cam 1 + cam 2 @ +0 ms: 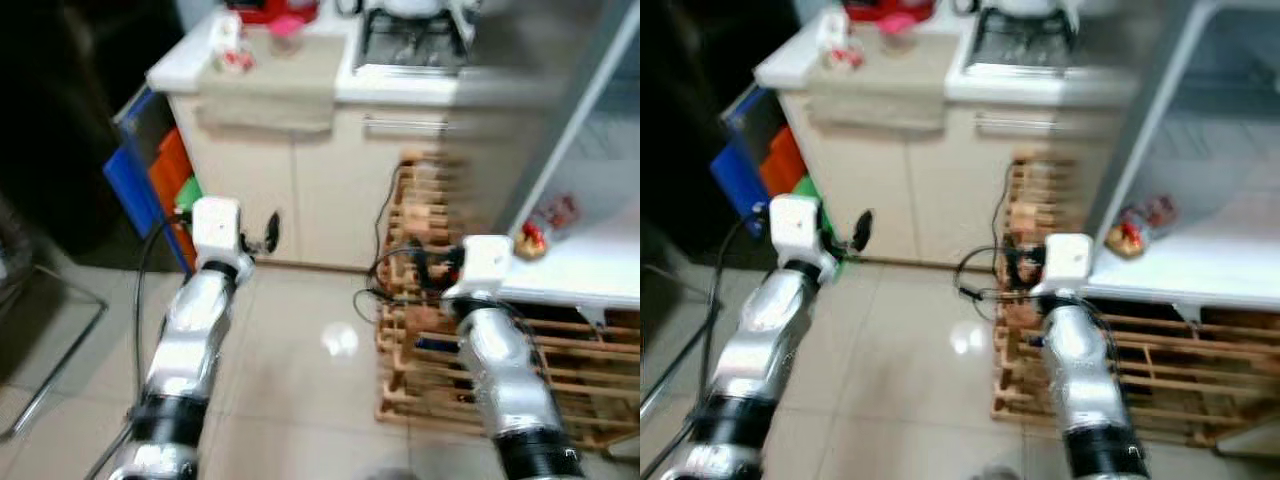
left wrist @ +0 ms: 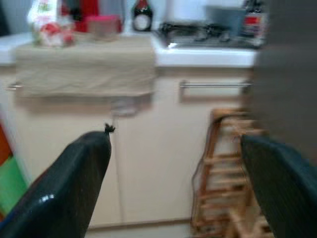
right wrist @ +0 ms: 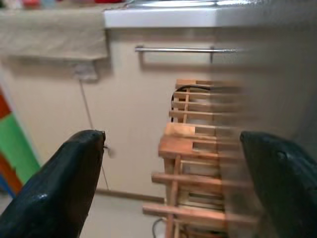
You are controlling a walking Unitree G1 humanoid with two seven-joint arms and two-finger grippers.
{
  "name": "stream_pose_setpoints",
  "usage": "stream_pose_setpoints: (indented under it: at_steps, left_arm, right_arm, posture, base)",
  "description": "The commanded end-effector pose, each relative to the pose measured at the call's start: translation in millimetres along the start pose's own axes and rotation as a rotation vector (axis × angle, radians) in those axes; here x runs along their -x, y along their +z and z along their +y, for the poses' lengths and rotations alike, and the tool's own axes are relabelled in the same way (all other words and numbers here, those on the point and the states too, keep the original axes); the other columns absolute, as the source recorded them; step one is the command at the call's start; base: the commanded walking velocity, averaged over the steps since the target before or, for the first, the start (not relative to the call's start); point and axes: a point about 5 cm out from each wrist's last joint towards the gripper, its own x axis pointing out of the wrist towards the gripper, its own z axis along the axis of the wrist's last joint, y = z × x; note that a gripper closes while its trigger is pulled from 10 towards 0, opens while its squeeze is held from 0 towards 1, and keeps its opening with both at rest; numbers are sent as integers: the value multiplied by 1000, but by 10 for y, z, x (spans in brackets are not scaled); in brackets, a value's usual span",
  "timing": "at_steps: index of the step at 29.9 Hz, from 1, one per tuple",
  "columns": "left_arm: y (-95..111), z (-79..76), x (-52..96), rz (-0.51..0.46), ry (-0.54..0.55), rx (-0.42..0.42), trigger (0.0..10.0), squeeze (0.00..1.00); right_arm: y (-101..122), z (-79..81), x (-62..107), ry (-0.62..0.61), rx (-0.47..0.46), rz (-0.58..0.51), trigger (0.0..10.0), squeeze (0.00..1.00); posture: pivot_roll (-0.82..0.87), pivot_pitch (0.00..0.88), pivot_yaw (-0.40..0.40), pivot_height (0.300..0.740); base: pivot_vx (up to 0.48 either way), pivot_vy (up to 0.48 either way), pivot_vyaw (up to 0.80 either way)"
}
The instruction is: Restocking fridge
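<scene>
Both silver arms raised fwd over tiled floor point(image 1: 300, 340). Left gripper point(image 2: 173, 183) fingers spread wide, nothing between; right gripper point(image 3: 173, 188) same, wide, empty. Wooden slat rack point(image 1: 480, 350) w/ cables just ahead of right arm. Fridge point(image 1: 1200, 270) open at right; red packet point(image 1: 1140, 225) on white shelf. Beyond: cabinet counter point(image 1: 400, 90), beige cloth point(image 1: 270, 85) draped over edge, stove point(image 1: 415, 40). Views blurred.

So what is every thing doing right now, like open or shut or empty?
Left gripper: open, holding nothing.
Right gripper: open, holding nothing.
Fridge door: open.
Fridge shelf: holds one small red packet.
Cupboard doors: shut.
Cloth: draped over the counter edge.
Wooden rack: standing on the floor under the fridge.
</scene>
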Motion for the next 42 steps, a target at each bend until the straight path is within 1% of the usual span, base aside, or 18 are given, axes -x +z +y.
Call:
stream_pose_setpoints:
  at_steps: [1, 3, 4, 5, 8, 11, 15, 18, 21, 22, 25, 32, 34, 37, 39, 42]
  left_arm:
    - [29, 204, 50, -10, 63, -23, 10000, 0]
    - [40, 199, 46, -16, 56, -32, 10000, 0]
    - [49, 184, 41, -30, 41, -10, 10000, 0]
    - [49, 184, 41, -30, 41, -10, 10000, 0]
    - [87, 155, 41, -50, 18, 23, 10000, 0]
    - [91, 144, 26, -44, 8, -14, 10000, 0]
    - [98, 151, 4, -46, 8, -16, 10000, 0]
    - [78, 121, 27, -44, -13, -4, 10000, 0]
    - [72, 96, 43, -47, -14, -25, 10000, 0]
    - [66, 94, 43, -43, -5, -39, 10000, 0]
    - [53, 92, 40, -40, 3, -33, 10000, 0]
    - [50, 140, 27, -36, 36, -43, 10000, 0]
    - [26, 175, 25, -22, 66, -53, 10000, 0]
    - [24, 259, 37, -21, 112, -57, 10000, 0]
    - [32, 304, 54, -30, 131, -67, 10000, 0]
    - [39, 293, 50, -25, 109, -76, 10000, 0]
  right_arm:
    - [133, 14, -85, 3, 1, -47, 10000, 0]
    - [143, 25, -107, 7, -1, -51, 10000, 0]
    - [150, 33, -125, 9, -3, -53, 10000, 0]
    - [150, 33, -125, 9, -3, -53, 10000, 0]
    - [169, 45, -148, 10, -9, -62, 10000, 0]
    - [161, 60, -144, 11, -12, -65, 10000, 0]
    - [158, 71, -141, 13, -13, -69, 10000, 0]
    - [148, 65, -146, 13, -14, -66, 10000, 0]
    - [143, 57, -140, 14, -12, -65, 10000, 0]
    - [140, 49, -136, 13, -11, -64, 10000, 0]
    - [135, 37, -128, 12, -11, -62, 10000, 0]
    - [151, 31, -126, 12, -2, -73, 10000, 0]
    - [188, 21, -129, 0, 8, -94, 10000, 0]
    - [282, -6, -138, -24, -5, -139, 10000, 0]
    - [340, 3, -135, -15, 14, -167, 10000, 0]
    - [396, 15, -141, -11, 31, -191, 10000, 0]
  posture:
    - [-33, 0, 43, 740]
    - [-30, 0, 43, 740]
    - [-28, 0, 44, 740]
    - [-28, 0, 44, 740]
    - [-27, 0, 45, 740]
    - [-25, 0, 46, 740]
    - [-26, 0, 48, 740]
    - [-29, 0, 48, 740]
    - [-32, 0, 47, 740]
    - [-34, 0, 46, 740]
    - [-37, 0, 45, 740]
    - [-42, 0, 48, 740]
    - [-45, 0, 48, 740]
    - [-46, 0, 50, 740]
    - [-43, 0, 50, 740]
    - [-41, 0, 51, 740]
  base:
    - [480, 0, 0]
    - [480, 0, 0]
    - [450, 0, 0]
    - [450, 0, 0]
    - [0, 472, 0]
    - [0, 480, 0]
    - [0, 480, 0]
    - [0, 480, 0]
    - [0, 480, 0]
    - [0, 0, 0]
    - [0, 0, 0]
    - [0, 0, 0]
    - [0, 0, 594]
    - [0, 0, 146]
    - [0, 0, 0]
    - [0, 0, 0]
